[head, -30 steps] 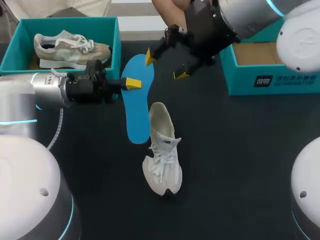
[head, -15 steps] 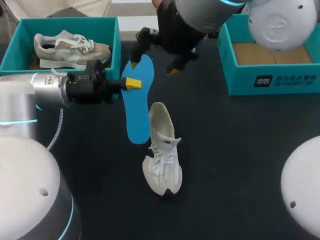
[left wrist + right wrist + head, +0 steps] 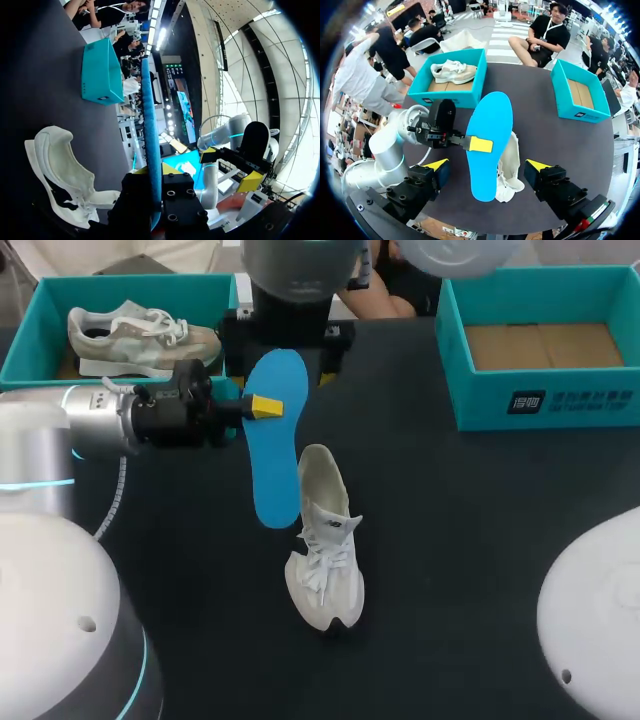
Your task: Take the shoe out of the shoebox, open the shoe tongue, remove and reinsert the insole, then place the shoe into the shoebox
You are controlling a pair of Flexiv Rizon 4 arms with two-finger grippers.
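White shoe (image 3: 325, 540) lies on the worktop (image 3: 480, 540); left fingers (image 3: 265, 406) pinch its removed blue insole (image 3: 272, 455); right fingers (image 3: 436, 165) spread wide. Reinsertion and boxing remain.

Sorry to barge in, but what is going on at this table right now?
The left gripper is shut on the blue insole, holding it up above the table. The right gripper faces it, open, fingers spread either side without touching. The white shoe sits on the table beside the insole, outside the empty shoebox.
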